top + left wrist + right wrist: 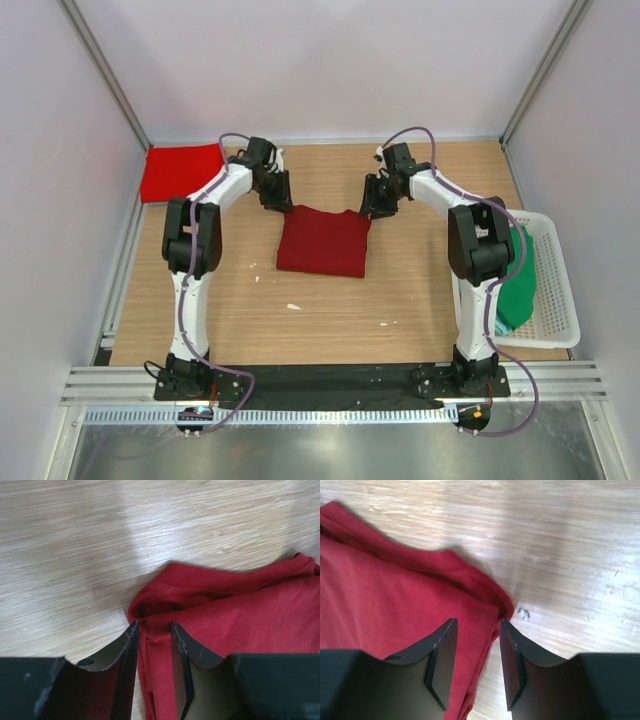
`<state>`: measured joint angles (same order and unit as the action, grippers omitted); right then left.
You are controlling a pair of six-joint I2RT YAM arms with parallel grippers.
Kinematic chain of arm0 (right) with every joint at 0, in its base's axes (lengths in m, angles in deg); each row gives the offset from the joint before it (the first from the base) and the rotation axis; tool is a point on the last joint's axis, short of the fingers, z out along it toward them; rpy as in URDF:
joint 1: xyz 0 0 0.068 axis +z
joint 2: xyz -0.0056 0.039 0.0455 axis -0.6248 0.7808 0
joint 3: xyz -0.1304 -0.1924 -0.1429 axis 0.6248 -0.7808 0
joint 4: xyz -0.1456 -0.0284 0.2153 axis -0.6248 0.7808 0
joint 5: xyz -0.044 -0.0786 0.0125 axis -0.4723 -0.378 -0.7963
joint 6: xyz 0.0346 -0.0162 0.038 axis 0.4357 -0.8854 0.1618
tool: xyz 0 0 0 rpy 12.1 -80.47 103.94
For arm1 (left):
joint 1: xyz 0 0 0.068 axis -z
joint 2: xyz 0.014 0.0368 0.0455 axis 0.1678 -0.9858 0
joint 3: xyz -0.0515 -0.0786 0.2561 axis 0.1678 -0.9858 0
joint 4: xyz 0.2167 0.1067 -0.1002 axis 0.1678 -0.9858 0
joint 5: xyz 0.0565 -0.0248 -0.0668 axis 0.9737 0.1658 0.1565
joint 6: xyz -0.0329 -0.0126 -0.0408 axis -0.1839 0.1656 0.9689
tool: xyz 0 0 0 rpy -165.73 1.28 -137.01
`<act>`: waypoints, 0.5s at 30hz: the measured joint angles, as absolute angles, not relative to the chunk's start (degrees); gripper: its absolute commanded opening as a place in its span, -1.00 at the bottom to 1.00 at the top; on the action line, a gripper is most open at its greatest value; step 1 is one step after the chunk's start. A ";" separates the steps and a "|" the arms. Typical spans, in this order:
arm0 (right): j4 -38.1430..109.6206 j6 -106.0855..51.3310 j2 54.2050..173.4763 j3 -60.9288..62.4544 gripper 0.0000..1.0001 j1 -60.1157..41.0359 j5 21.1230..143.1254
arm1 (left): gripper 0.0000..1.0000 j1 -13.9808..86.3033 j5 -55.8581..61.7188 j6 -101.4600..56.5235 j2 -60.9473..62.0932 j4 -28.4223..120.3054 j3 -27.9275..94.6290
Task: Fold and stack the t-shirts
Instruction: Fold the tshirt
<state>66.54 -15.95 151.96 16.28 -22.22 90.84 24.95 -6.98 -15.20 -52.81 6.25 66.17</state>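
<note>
Plain unlabelled dark maroon t-shirt [323, 241]

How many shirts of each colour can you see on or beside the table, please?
Dark maroon cloth t-shirt, folded mid-table: 1
Bright red cloth t-shirt, folded at the far left corner: 1
Green cloth t-shirt, in the white plastic basket: 1
Light blue cloth t-shirt, under the green one in the basket: 1
Total: 4

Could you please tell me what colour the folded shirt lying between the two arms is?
Dark maroon red cloth t-shirt, clearest in the top external view.

Matt soft maroon cloth shirt [323, 241], pale wood-grain table [420, 290] with faint sheen, white plastic mesh basket [556, 290] right, matt black gripper fingers [442, 652]
</note>
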 measured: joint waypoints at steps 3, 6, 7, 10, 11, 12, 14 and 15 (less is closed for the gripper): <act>66.93 -16.17 153.68 17.42 -0.10 -22.22 90.62 | -0.34 25.34 -6.76 -15.22 -53.42 6.17 66.17; 67.44 -16.59 154.78 18.38 -0.10 -22.22 90.41 | -0.32 25.54 -6.37 -15.22 -53.40 6.06 66.17; 67.66 -16.80 155.21 18.88 -0.09 -22.22 90.30 | -0.32 25.56 -6.22 -15.24 -53.40 5.99 66.17; 68.11 -17.46 156.26 20.52 -0.09 -22.22 90.23 | -0.29 25.67 -5.34 -15.24 -53.40 5.75 66.17; 68.16 -17.59 156.44 20.74 -0.10 -22.22 90.25 | -0.29 25.69 -5.23 -15.24 -53.40 5.75 66.17; 68.29 -17.66 156.57 21.05 -0.10 -22.22 90.25 | -0.30 25.72 -5.04 -15.24 -53.40 5.71 66.17; 68.44 -17.79 156.79 21.48 -0.11 -22.22 90.27 | -0.31 25.74 -4.91 -15.24 -53.40 5.53 66.22; 68.57 -17.83 156.92 21.75 -0.11 -22.22 90.25 | -0.34 25.74 -4.84 -15.24 -53.42 5.42 66.32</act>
